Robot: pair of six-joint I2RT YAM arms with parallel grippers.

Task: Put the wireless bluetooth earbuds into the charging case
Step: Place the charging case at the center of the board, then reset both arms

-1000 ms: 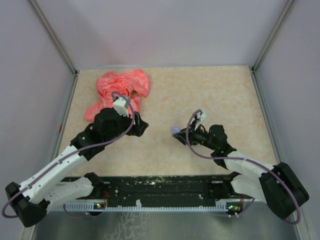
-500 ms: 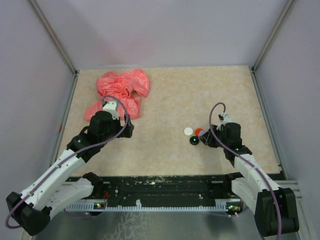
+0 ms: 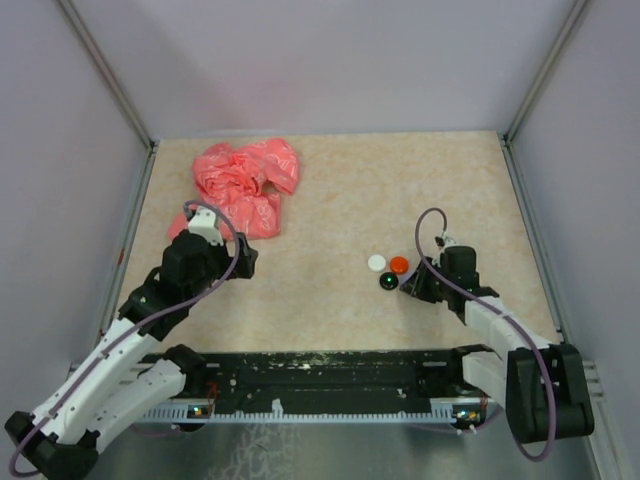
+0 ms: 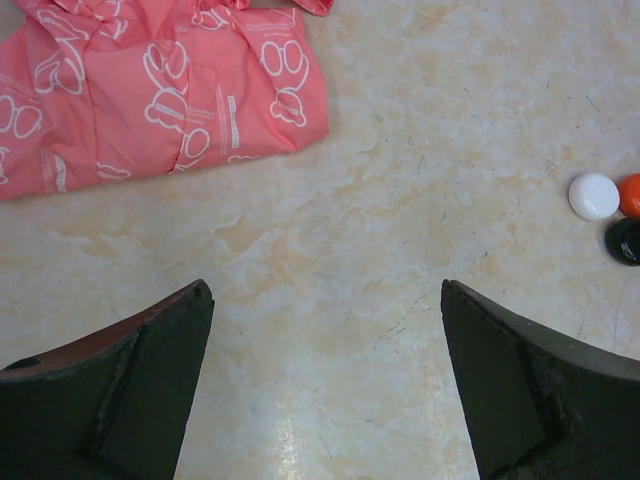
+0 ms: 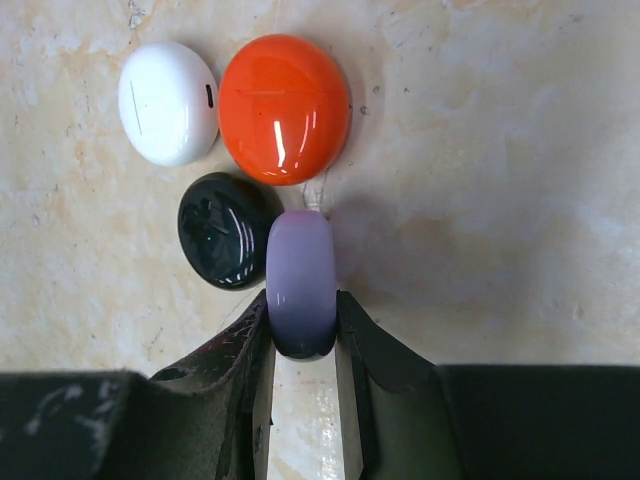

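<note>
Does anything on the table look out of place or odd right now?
Yes: the pale purple disc stands on edge, pinched in the right gripper, while the white disc, orange disc and black disc beside it lie flat.

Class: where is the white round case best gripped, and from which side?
Probably from above, jaws across the rim of the white round case, one on its far edge, one on its near edge. It lies flat, and the orange case crowds its right side.
</note>
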